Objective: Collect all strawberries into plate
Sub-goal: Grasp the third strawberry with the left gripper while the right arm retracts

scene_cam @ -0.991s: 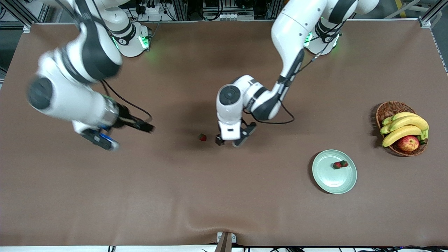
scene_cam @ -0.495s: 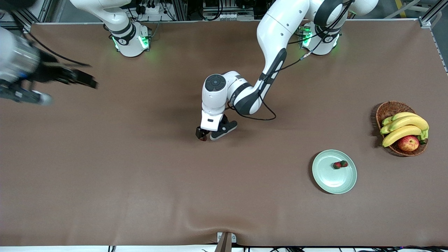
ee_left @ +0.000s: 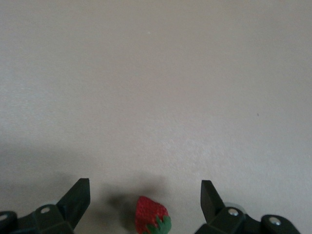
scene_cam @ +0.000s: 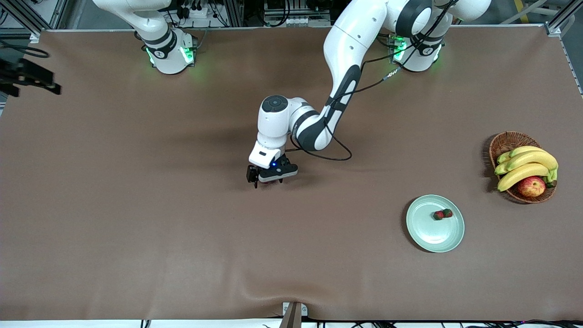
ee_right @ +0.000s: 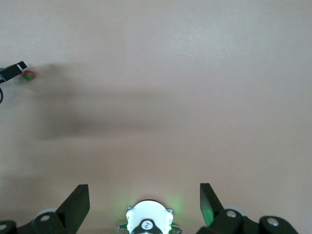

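On smooth brown cloth, left claw spread wide around conical strawberry, right claw agape, empty.

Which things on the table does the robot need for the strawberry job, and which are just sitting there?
Needed:
- loose strawberry between the left gripper's open jaws
- two strawberries already on the plate
- mint-green plate

Just sitting there:
- wicker basket
- bananas
- apple

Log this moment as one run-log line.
left gripper: open, around loose strawberry | right gripper: open, moving away | plate: holds two strawberries
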Motion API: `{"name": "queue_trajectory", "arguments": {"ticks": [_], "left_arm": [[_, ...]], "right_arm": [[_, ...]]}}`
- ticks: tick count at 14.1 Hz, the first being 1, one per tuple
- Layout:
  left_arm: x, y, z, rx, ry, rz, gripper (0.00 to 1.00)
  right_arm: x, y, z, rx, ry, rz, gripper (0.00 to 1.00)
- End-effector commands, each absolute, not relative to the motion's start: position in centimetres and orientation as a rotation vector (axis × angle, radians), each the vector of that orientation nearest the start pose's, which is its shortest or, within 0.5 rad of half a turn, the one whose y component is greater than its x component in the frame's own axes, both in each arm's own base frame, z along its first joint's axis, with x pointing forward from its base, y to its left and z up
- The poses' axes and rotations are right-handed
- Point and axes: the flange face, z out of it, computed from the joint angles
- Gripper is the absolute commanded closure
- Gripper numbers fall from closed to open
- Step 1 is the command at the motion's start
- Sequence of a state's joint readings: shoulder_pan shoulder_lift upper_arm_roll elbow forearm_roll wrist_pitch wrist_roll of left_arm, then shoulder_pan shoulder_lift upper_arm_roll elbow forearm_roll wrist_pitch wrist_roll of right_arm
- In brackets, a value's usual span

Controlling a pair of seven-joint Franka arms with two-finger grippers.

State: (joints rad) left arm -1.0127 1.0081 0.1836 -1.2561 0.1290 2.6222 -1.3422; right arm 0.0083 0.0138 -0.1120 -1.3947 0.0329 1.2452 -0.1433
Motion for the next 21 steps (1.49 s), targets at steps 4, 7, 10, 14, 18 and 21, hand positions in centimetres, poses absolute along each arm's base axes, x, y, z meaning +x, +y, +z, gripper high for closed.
{"name": "queue_trajectory", "arguments": {"ticks": [4,7,10,14,18,21], "left_arm": [[47.1,-62.6,16.7,-3.193,-0.167,-0.799,0.0],[46.5,-63.0,16.7,-3.161,-0.063,-0.84,0.0],[45.8,-63.2,15.5,-3.144,-0.028,-0.836,0.0],[45.6,-63.1,14.9,-3.11,0.031,-0.856,0.31],[45.7,-63.1,15.1,-3.122,-0.02,-0.856,0.75],[45.7,-63.2,15.6,-3.134,-0.059,-0.856,1.0]], "right_arm": [[52.4,-8.1,66.1,-3.107,-0.067,0.179,0.0],[52.4,-8.3,66.2,-3.118,-0.071,0.185,0.0],[52.4,-8.4,66.5,-3.169,-0.121,0.197,0.0],[52.3,-8.3,66.4,-3.151,-0.103,0.212,0.0],[51.8,-7.6,66.2,-3.082,-0.112,0.266,0.0],[51.5,-7.7,66.3,-3.058,0.0,0.288,0.0]]}}
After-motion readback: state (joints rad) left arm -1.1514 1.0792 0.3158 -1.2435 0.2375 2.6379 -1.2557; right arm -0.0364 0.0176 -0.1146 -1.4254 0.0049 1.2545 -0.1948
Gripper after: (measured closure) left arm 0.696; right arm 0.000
